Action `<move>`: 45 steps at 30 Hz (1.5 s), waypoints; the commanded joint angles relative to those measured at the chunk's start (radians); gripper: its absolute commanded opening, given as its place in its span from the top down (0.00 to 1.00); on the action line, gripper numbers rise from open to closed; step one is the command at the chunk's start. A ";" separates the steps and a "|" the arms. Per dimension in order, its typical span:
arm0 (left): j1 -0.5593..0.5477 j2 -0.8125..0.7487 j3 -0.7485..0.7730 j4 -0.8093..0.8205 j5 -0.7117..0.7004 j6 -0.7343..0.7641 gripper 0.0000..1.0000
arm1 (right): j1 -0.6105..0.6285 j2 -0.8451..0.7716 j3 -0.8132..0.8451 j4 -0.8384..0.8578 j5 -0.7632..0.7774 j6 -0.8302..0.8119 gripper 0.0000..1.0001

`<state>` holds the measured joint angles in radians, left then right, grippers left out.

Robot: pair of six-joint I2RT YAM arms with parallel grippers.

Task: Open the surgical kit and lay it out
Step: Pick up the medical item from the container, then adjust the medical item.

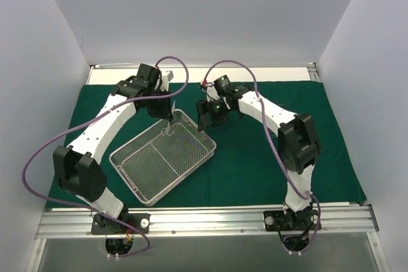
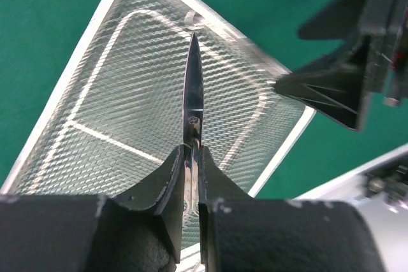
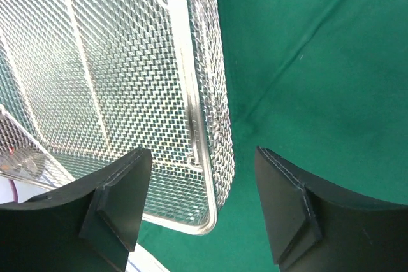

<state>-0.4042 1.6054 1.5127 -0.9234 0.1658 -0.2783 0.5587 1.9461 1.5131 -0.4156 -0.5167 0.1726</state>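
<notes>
The dark green drape point(image 1: 274, 157) lies spread flat on the table. The silver wire-mesh tray point(image 1: 213, 151) rests on it at centre-left, turned diagonally, and looks bare inside. My left gripper point(image 1: 171, 119) hangs over the tray's far corner, shut on thin steel scissors point(image 2: 193, 103) whose closed blades point away over the mesh point(image 2: 115, 93). My right gripper point(image 1: 205, 119) is open and empty, just above the tray's far right corner point(image 3: 191, 81), its fingers straddling the rim over the drape point(image 3: 319, 62). It also shows in the left wrist view point(image 2: 331, 93).
White walls enclose the table on three sides. A metal rail point(image 1: 204, 218) runs along the near edge with both arm bases. Purple cables loop above both arms. The drape spreads wide to the right of the tray.
</notes>
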 commanded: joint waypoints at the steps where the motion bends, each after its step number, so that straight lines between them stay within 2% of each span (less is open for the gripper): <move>1: -0.001 -0.035 0.058 0.015 0.132 -0.038 0.98 | 0.003 -0.093 0.107 -0.101 0.055 -0.033 0.33; 2: 0.004 -0.035 0.061 0.027 0.144 -0.054 0.98 | 0.004 -0.122 0.119 -0.101 0.090 -0.033 0.32; 4: 0.004 -0.038 0.084 0.032 0.169 -0.065 0.98 | 0.006 -0.168 0.108 -0.052 0.118 -0.038 0.20; 5: 0.004 -0.038 0.092 0.041 0.176 -0.074 0.98 | 0.006 -0.224 0.090 -0.022 0.132 -0.036 0.06; 6: 0.004 -0.042 0.098 0.049 0.201 -0.078 0.98 | 0.006 -0.251 0.043 0.042 0.138 -0.021 0.01; 11: 0.005 -0.044 0.124 0.083 0.276 -0.096 0.98 | -0.014 -0.321 0.010 0.106 0.017 -0.022 0.00; 14: 0.007 -0.055 0.118 0.119 0.339 -0.108 0.98 | -0.039 -0.358 -0.024 0.199 -0.066 0.024 0.00; 16: 0.005 -0.062 0.106 0.164 0.397 -0.128 0.98 | -0.068 -0.369 -0.048 0.251 -0.172 0.103 0.05; 19: 0.005 -0.067 0.096 0.215 0.469 -0.153 0.98 | -0.129 -0.389 -0.095 0.382 -0.321 0.198 0.22; 23: 0.007 -0.085 0.058 0.307 0.560 -0.205 0.98 | -0.192 -0.421 -0.151 0.555 -0.452 0.287 0.25; 25: 0.007 -0.093 0.035 0.368 0.593 -0.251 0.98 | -0.206 -0.423 -0.168 0.631 -0.538 0.333 0.30; 32: 0.008 -0.091 -0.008 0.511 0.701 -0.337 0.98 | -0.212 -0.452 -0.232 0.828 -0.606 0.479 0.30; 36: 0.007 -0.084 -0.008 0.567 0.725 -0.377 0.98 | -0.212 -0.443 -0.214 0.821 -0.620 0.485 0.32; 41: 0.007 -0.078 -0.014 0.609 0.741 -0.409 0.98 | -0.214 -0.434 -0.211 0.821 -0.625 0.490 0.41; 45: 0.007 -0.078 -0.025 0.647 0.750 -0.430 0.98 | -0.212 -0.426 -0.211 0.854 -0.632 0.511 0.43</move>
<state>-0.4019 1.5448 1.4975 -0.3771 0.8764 -0.6781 0.3428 1.5425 1.2846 0.3523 -1.1061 0.6590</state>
